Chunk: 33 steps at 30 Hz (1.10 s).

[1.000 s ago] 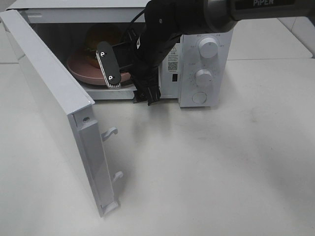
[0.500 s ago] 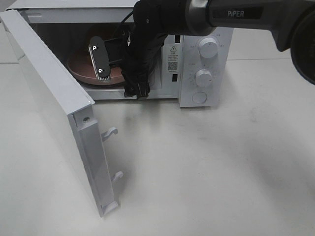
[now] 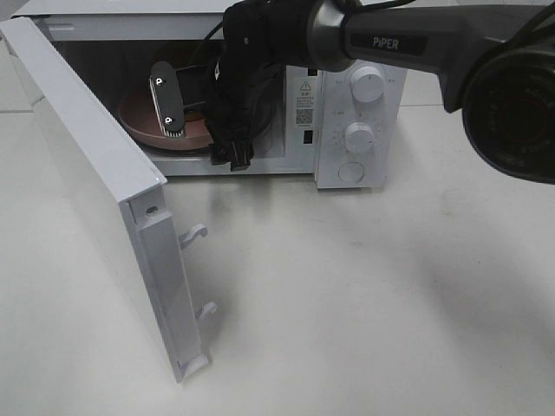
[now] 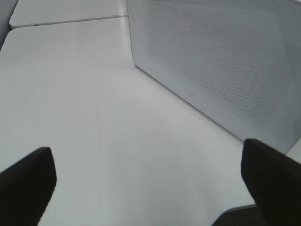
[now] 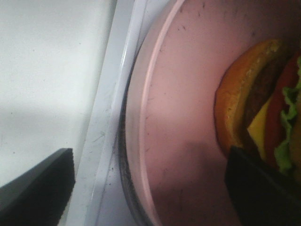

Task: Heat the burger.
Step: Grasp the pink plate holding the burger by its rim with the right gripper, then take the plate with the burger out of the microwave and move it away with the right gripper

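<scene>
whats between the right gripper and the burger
Only bare pink plate. The right wrist view shows the burger on it, with nothing else between it and the right gripper, whose fingers stand apart.

burger (image 5: pixel 263 103) on plate (image 5: pixel 178 117); plate in microwave (image 3: pixel 347 95); door (image 3: pixel 95 199) left

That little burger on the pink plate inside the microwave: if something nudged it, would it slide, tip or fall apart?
The burger is a stack of bun, patty, cheese and lettuce, so a sideways nudge might shift its layers. The pink plate under it looks smooth, so it would probably slide rather than grip. It looks low and wide, so tipping over seems unlikely, and the plate's raised rim should stop it.
</scene>
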Motion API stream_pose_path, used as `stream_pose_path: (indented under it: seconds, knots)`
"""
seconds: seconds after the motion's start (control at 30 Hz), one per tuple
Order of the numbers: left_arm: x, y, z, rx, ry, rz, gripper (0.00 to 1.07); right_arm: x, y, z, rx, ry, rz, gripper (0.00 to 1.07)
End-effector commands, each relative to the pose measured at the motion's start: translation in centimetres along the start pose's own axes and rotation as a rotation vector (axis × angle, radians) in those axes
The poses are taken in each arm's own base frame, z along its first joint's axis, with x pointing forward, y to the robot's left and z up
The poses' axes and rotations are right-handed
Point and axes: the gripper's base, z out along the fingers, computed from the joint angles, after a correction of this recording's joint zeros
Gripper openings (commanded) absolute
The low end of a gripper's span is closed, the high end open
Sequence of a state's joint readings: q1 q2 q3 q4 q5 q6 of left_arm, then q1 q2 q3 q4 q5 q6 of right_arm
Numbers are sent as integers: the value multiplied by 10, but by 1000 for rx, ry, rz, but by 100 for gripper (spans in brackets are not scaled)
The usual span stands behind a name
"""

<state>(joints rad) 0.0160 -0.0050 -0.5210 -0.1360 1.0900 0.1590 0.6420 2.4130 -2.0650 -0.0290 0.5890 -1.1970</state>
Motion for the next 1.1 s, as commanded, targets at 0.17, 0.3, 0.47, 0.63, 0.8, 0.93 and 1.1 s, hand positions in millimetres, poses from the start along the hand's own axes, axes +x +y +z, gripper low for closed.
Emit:
stream_pose_path:
  seconds: [0.17,0.3,0.47,0.63,0.8,0.93,1.1]
  knots:
    - [-1,-1,-1,0,-18,-10,100,1,-1,4,0,6,18,34]
    - [-1,-1,-1,0,-18,-10,100,2,0,8,-5,7,18,16]
    - [-1,-1,-1,0,-18,-10,100,2,5,15,-20,10,18,0]
    - [-1,-1,-1,0,-18,-10,100,-2,8,16,-29,8,12,0]
    - [-1,-1,-1,0,-18,-10,100,-2,8,16,-29,8,12,0]
    - [-1,-1,-1,0,-18,-10,100,-4,9,16,-36,-6,6,0]
    - [-1,-1,-1,0,-18,-10,100,-9,16,15,-99,-21,-64,0]
